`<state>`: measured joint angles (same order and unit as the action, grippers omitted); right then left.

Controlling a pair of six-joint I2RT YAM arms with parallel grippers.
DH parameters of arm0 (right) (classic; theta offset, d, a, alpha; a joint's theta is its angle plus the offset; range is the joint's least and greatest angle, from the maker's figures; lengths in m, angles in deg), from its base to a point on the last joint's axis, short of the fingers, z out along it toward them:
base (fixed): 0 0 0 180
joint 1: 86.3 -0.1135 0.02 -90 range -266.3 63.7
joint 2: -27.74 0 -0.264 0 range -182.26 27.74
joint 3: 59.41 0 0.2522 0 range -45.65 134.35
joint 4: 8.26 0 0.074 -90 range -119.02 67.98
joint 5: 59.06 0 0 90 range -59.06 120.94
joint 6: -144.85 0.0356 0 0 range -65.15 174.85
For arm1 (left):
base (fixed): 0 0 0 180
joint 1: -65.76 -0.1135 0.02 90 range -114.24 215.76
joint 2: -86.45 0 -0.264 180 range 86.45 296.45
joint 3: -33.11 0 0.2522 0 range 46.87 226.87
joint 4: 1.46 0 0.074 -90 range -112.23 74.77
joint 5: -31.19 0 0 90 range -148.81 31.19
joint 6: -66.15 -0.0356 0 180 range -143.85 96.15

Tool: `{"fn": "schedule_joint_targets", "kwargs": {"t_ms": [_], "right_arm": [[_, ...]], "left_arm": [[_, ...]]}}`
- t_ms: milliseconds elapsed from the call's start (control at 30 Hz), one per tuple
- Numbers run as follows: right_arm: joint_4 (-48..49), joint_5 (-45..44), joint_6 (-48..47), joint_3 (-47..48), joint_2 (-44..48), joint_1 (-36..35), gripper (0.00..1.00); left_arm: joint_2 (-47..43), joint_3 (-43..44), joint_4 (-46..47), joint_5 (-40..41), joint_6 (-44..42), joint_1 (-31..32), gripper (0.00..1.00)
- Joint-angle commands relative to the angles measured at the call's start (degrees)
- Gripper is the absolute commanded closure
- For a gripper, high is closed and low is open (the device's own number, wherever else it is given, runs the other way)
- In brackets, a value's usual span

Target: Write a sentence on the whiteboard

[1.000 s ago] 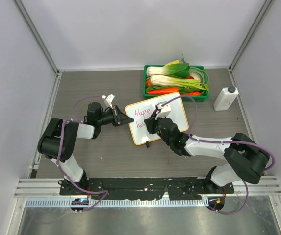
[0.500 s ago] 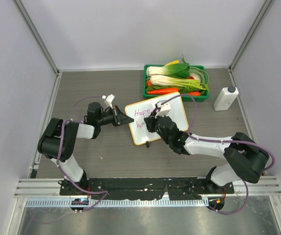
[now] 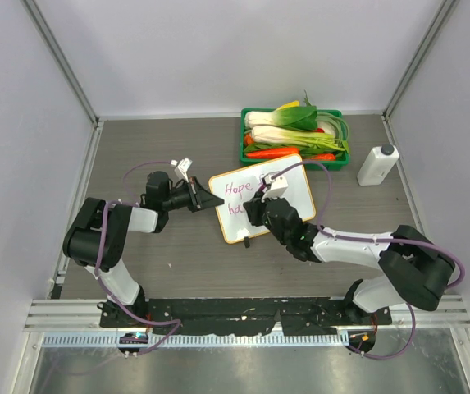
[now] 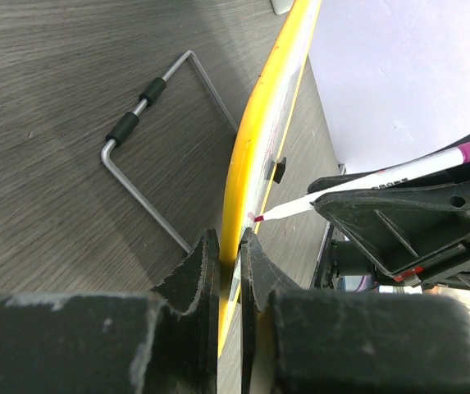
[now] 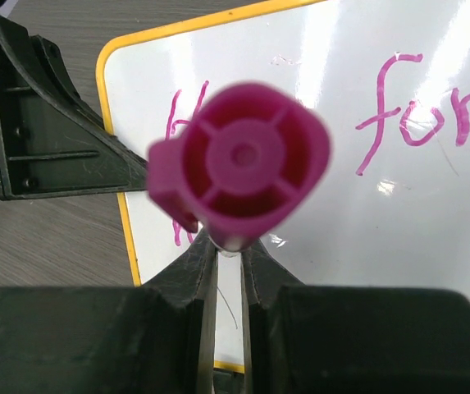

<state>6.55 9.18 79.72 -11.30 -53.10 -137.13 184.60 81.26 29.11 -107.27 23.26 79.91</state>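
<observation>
Light, stiff and slick, the whiteboard [image 3: 235, 223], propped mid-surface toward the far edge, would likely skid under pen pressure, so its rim is the hold: left claw [image 4: 228, 263] pinches its left edge, right claw [image 5: 228, 254] grips the marker [image 5: 243, 164].

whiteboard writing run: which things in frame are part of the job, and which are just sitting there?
In use:
whiteboard, held at its edge by the left gripper
pink marker in the right gripper
sentence, part-written

Lying about:
green tray of vegetables
white bottle
</observation>
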Motion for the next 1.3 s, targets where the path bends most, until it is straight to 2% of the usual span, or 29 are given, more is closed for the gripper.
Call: {"fn": "schedule_joint_targets", "kwargs": {"t_ms": [0,467,700,1267], "right_arm": [[-2.04,-1.71,0.27,-1.04,1.65,0.2,0.98],[-0.54,-1.62,-1.13,3.18,4.99,0.2,0.99],[-1.42,-3.2,-1.57,5.46,1.66,0.73,0.99],[-3.26,-3.03,0.45,1.69,1.03,0.91,0.99]], "left_arm": [[1.34,-1.08,-8.92,5.93,-4.31,0.09,1.0],[0.9,-1.17,-9.36,6.02,-4.57,0.09,1.0],[0.9,-1.17,-9.27,6.02,-4.57,0.09,1.0],[0.82,-1.17,-9.36,6.02,-4.57,0.09,1.0]]}}
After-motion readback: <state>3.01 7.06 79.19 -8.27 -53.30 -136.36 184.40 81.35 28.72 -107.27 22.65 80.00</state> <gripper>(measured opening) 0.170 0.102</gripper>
